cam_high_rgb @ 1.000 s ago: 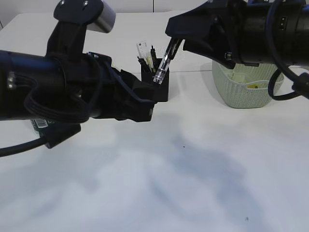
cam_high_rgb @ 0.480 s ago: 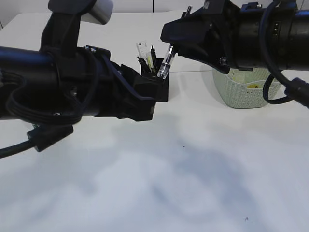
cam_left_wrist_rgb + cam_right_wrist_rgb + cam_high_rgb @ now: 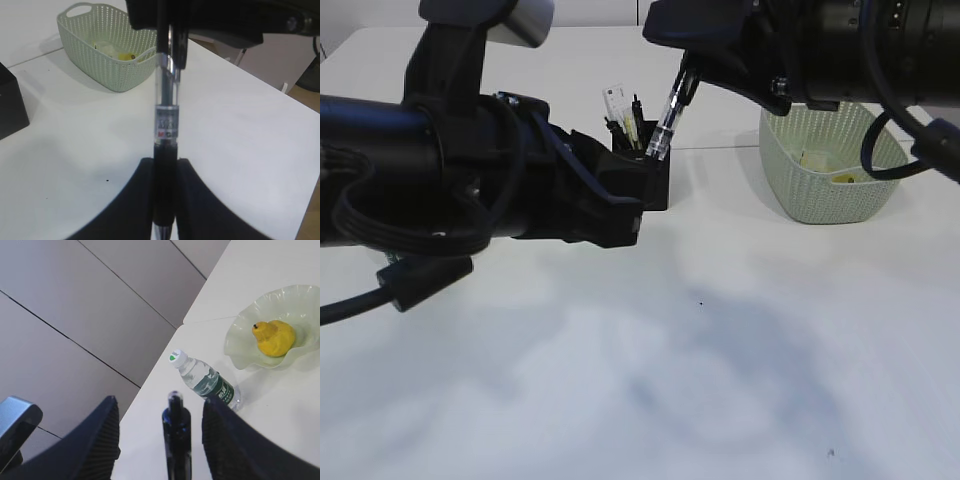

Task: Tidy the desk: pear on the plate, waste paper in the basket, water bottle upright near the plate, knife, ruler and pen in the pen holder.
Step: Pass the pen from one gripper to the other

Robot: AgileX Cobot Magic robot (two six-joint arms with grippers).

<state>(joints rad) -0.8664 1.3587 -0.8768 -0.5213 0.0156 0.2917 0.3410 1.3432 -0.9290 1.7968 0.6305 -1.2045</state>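
Nearest the pen holder point(image 3: 645, 178), the left hand point(image 3: 165, 200) is clamping the pen point(image 3: 667, 112) low on its barrel. The pen is in the air in front of the holder, leaning up-right. Above it, the right hand point(image 3: 160, 432) is spread apart around the pen's top. Judging this, keep hold until the right hand closes on the pen's top. Beyond, the basket point(image 3: 825, 165) is sitting on the worktop point(image 3: 720, 350).

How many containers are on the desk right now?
3: a black square pen holder at centre back, a pale green woven basket to its right, and a translucent wavy-edged plate holding the pear. Others may be hidden behind the arms.
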